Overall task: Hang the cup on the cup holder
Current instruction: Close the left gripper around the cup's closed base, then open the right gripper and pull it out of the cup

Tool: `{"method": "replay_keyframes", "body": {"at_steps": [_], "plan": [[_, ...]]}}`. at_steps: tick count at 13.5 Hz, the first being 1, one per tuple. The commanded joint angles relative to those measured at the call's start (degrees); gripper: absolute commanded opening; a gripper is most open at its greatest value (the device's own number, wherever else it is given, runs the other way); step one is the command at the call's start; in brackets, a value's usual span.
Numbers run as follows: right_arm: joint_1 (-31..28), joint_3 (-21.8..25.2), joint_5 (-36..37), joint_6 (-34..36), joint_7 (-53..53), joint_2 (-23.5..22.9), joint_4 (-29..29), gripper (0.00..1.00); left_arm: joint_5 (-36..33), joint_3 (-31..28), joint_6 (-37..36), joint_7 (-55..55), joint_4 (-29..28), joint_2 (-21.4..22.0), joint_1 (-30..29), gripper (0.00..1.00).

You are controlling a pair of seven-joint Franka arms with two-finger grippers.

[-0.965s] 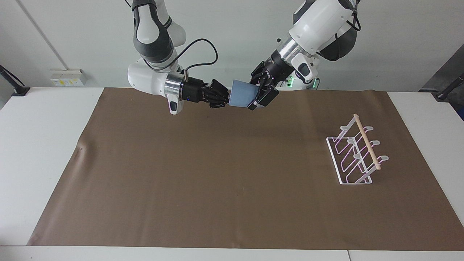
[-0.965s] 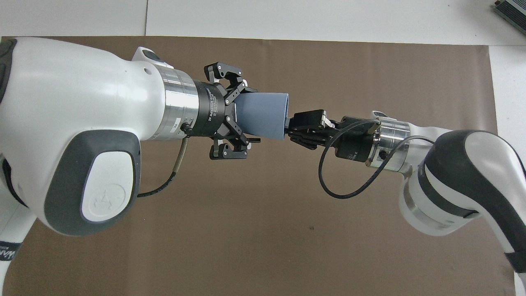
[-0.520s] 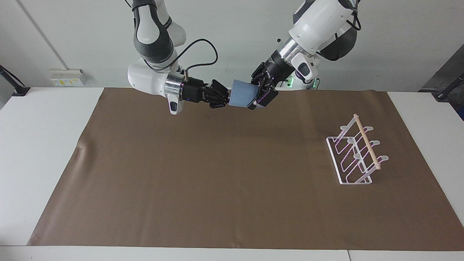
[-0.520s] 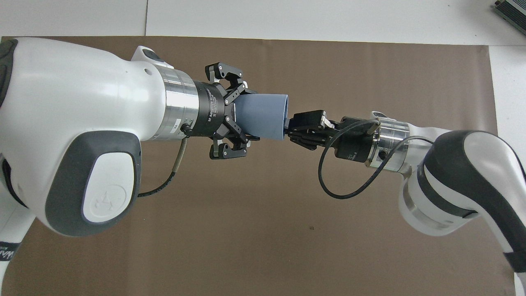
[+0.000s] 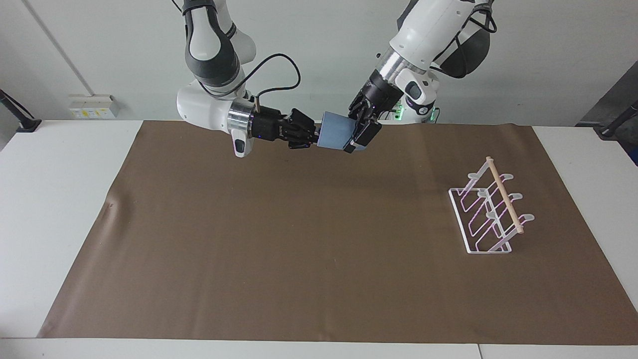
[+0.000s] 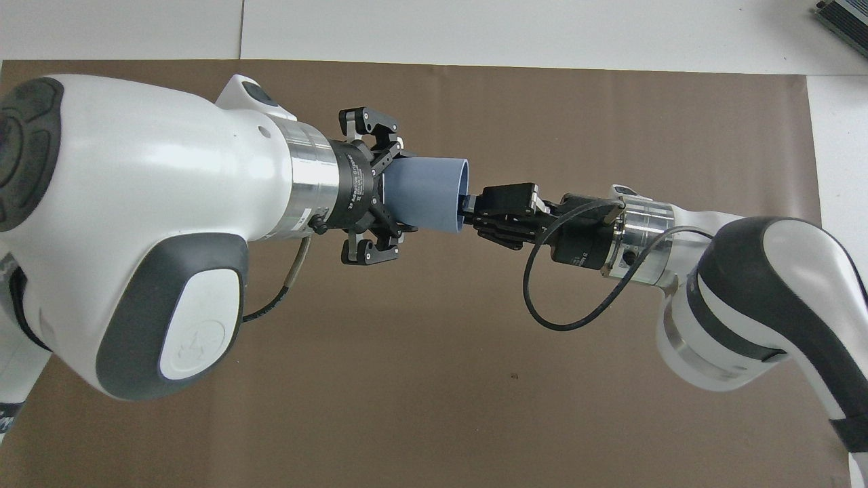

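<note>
Hanging in mid-air over the twelve o'clock edge of the brown paper mat, the small matte light-blue handleless cup lay on its side between both arms in the facing view. The left gripper was clamped shut on the cup's narrow base end, while the right gripper met the rim; whether that one gripped or had let go I could not tell. The white wire cup holder with its pale wooden dowel stood well apart, at about three o'clock on the mat, with nothing on it.

From overhead, the cup sat near the centre, its mouth toward three o'clock, where the right gripper reached just inside the rim. The left gripper straddled the base from nine o'clock. The cup holder was out of this view.

Judged from this, the handover could fail if the right arm withdrew at a slant: its tip could drag the rim and twist the tapered cup out of the left gripper's hold.

Compared with a second earlier, the left gripper had closed in from a wider stance, its wrist had tilted, and the cup had slid slightly over the right gripper's tip.
</note>
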State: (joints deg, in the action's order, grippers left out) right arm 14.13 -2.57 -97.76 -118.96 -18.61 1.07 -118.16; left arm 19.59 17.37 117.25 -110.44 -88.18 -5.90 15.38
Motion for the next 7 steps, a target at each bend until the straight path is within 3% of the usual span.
{"method": "replay_keyframes", "body": {"at_steps": [1,3,5,7], "plan": [[0.0,0.0,-1.5,-0.3,-1.5,1.1,-0.9,0.55,-2.7,-0.8,-0.5,-0.2,-1.1,1.1,0.8,0.0],[-0.1,0.0,-1.5,-0.4,-1.4,1.1,-1.0,0.67,-2.9,-0.8,-0.5,-0.2,-1.1,1.2,0.8,0.0],[-0.4,0.1,-0.3,-0.6,-1.4,1.0,-1.0,0.96,-3.7,-0.9,-0.5,-0.2,-1.2,1.2,0.7,0.0],[-1.4,0.2,4.2,-0.6,-1.4,0.8,-1.0,1.0,-7.4,-0.8,-2.3,-0.2,-1.2,1.3,0.6,0.0]]}}
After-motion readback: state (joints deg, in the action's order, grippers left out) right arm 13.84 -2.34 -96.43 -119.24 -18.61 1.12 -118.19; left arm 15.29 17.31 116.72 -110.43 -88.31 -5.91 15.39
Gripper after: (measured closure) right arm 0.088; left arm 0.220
